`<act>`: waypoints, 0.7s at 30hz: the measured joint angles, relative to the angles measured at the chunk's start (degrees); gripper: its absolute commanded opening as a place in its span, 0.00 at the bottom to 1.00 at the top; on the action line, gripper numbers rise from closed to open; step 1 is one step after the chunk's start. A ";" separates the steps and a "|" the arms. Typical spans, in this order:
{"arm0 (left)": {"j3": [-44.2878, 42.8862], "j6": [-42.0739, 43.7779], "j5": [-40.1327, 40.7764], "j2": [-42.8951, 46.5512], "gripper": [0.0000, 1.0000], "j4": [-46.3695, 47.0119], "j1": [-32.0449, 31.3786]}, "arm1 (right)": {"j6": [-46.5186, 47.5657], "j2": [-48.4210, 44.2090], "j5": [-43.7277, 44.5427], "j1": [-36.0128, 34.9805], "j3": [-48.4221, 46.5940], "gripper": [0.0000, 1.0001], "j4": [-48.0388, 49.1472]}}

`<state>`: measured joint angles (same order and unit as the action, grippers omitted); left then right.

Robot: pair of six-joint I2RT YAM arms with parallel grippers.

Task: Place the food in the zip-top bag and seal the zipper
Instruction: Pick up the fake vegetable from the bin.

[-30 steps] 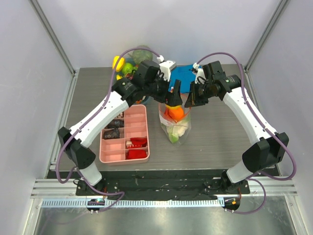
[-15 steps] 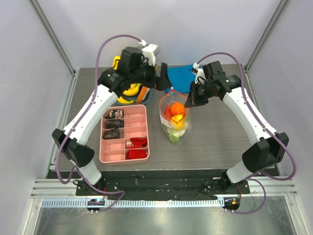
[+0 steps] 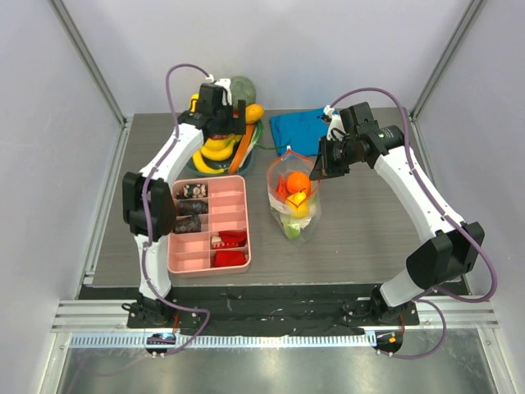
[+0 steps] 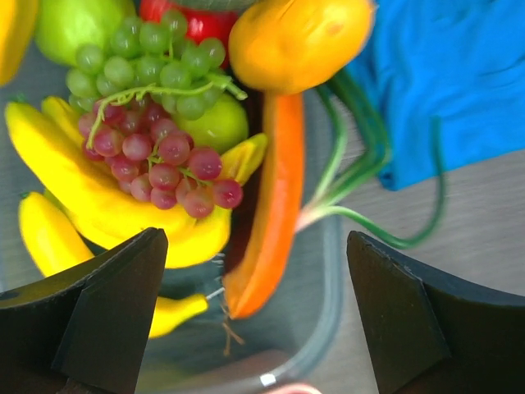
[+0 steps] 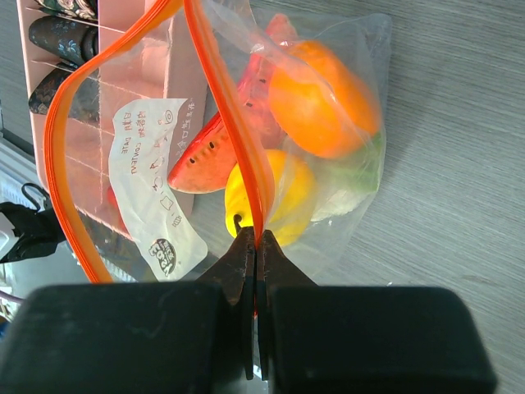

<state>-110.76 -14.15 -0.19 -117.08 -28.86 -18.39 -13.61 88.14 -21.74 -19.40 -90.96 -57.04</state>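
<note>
The clear zip-top bag (image 3: pixel 294 201) stands at mid-table with its mouth open. It holds an orange (image 5: pixel 324 98), a watermelon slice (image 5: pixel 205 160), a yellow pear and a pale green piece. My right gripper (image 5: pixel 256 240) is shut on the orange-red zipper (image 5: pixel 238 123) at the bag's right end; it also shows in the top view (image 3: pixel 318 168). My left gripper (image 4: pixel 258 324) is open and empty, hovering over the pile of food (image 3: pixel 221 144) at the back left: bananas (image 4: pixel 90 197), grapes (image 4: pixel 156 156), a carrot (image 4: pixel 275 205) and a yellow-orange fruit (image 4: pixel 299 41).
The pile lies in a dark round basin (image 4: pixel 324 328). A blue cloth (image 3: pixel 299 127) lies behind the bag, beside the basin (image 4: pixel 459 82). A pink compartment tray (image 3: pixel 209 223) with small dark and red pieces sits left of the bag. Frame posts stand at the back corners.
My left gripper left the bag's mouth, where the orange now lies inside, and swung back-left to above the food pile. My right gripper kept its hold on the zipper.
</note>
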 measured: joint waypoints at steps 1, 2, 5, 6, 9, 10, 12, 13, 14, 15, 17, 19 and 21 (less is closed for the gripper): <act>0.00 0.26 0.46 -1.53 0.93 0.35 0.15 | 0.00 0.00 0.00 0.00 0.00 0.01 0.00; 0.00 0.26 0.68 -2.86 0.93 0.83 0.39 | 0.00 0.00 0.00 0.02 0.02 0.01 0.00; 0.00 -0.22 0.52 -4.96 0.94 2.32 2.01 | 0.02 0.00 0.00 0.02 0.13 0.01 0.02; 0.00 -0.33 0.39 -5.22 0.95 2.97 3.06 | 0.04 0.00 0.00 0.02 0.24 0.01 0.02; -1.09 0.09 0.42 -5.22 0.97 5.09 5.90 | 0.09 0.00 0.00 0.02 0.63 0.01 0.00; -1.79 0.59 0.46 -5.22 0.98 6.23 6.71 | 0.09 0.00 0.00 0.02 0.68 0.01 0.00; -3.17 1.97 0.70 -5.40 0.98 8.81 8.33 | 0.11 0.00 -0.02 0.02 0.70 0.01 0.02; -4.20 2.97 0.85 -5.75 0.98 9.99 8.98 | 0.09 0.00 -0.02 0.02 0.70 0.01 0.04; -5.16 3.89 0.92 -6.21 0.99 10.86 9.42 | 0.09 0.00 -0.04 0.02 0.70 0.01 0.04; -6.51 4.96 1.09 -7.04 0.99 11.80 9.81 | 0.09 0.02 -0.07 0.02 0.70 0.01 0.07; -8.50 7.87 1.73 -9.05 1.00 13.94 10.19 | 0.09 0.02 -0.07 0.02 0.70 0.01 0.07; -9.70 10.95 2.36 -11.45 1.00 15.58 10.27 | 0.09 0.02 -0.09 0.02 0.70 0.01 0.07; -10.43 13.60 2.86 -14.05 1.00 16.68 10.45 | 0.09 0.11 -0.09 0.02 0.70 0.01 0.13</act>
<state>-121.19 -0.56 2.68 -131.13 -12.19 -7.94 -13.52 88.25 -21.82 -19.38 -90.26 -56.90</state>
